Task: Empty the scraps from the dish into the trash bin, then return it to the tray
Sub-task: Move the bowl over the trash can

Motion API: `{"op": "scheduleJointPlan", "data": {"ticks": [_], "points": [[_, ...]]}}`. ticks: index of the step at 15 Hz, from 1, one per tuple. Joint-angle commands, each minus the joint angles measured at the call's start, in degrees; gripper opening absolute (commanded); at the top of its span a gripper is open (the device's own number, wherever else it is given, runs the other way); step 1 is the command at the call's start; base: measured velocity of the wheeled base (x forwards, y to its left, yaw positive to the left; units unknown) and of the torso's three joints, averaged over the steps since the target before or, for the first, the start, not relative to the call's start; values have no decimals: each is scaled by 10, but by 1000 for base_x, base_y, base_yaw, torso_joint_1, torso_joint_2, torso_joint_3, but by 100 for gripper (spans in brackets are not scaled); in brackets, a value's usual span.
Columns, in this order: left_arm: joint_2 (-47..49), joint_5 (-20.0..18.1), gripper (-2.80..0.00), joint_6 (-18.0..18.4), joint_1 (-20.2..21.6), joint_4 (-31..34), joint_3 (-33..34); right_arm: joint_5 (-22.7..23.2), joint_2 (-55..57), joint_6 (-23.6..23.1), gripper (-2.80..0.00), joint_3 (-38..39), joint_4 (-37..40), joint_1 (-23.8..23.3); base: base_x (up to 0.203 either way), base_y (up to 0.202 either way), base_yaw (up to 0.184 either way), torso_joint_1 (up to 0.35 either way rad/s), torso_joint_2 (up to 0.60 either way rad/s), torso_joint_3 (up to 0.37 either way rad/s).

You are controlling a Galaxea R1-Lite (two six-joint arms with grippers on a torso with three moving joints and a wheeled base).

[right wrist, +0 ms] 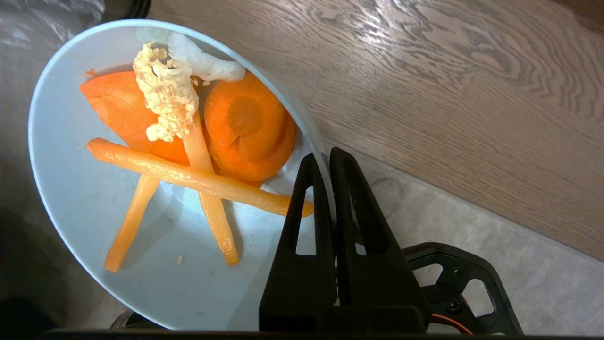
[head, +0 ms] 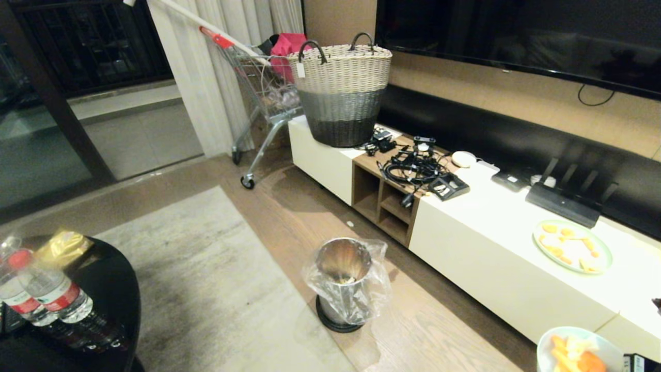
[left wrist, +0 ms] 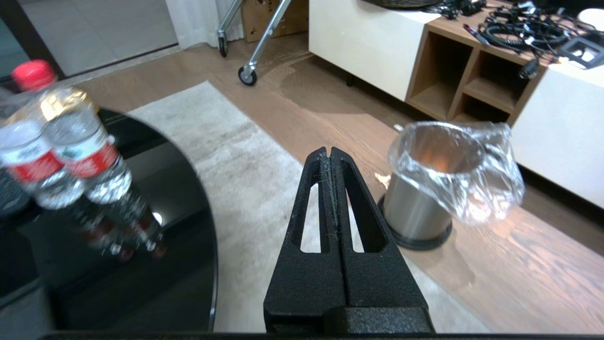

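1. One dish (right wrist: 94, 226), pale blue and round, is pinched by its rim in the right hand (right wrist: 325, 158), whose two black fingers (right wrist: 306, 198) close on either side of the rim; in the head view the dish (head: 578, 346) sits at the lower right corner, above the floor and in front of the bench.
2. Scraps (right wrist: 188, 141) lie in it: two thick carrot slices, three carrot sticks crossing one another, and pale crumbly bits on top. The longest stick runs across the bowl with one end toward the gripped rim.
3. Tilt of the dish cannot be judged surely; the scraps are all inside it.
4. Bin (head: 345, 281), shiny metal with a black base ring and a clear bag liner, stands upright on the wood floor (head: 439, 330), mouth up, well apart from the dish and to its left in the head view. It stands by the edge of a pale rug (head: 206, 289).
5. Left hand (left wrist: 330, 156) is clenched, fingers pressed together and holding nothing, above the rug between a round black table (left wrist: 141, 264) and the bin (left wrist: 424, 198).
6. Two water bottles (head: 46, 294) with red caps stand on that table.
7. Long white bench (head: 496, 258) runs along the wall, bearing a plate (head: 572, 246) of yellow pieces, tangled cables (head: 413, 168) and a woven basket (head: 342, 93). A cart (head: 263, 98) stands by the curtain.
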Motion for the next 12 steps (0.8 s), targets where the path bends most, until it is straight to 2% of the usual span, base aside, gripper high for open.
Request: {"op": "scheduleJointPlan", "data": {"ticks": [1,5,12], "points": [[0,1,-280,0,0,0,0,0,-2,2,-280,2,1,0,187,0,2,3,2,7],[0,3,-280,0,0,0,0,-2,-3,2,-280,7,0,-1,158,0,1,7,5,2],[0,3,-280,0,0,0,0,-2,-14,1,-280,8,0,-1,0,0,0,0,0,0]]}}
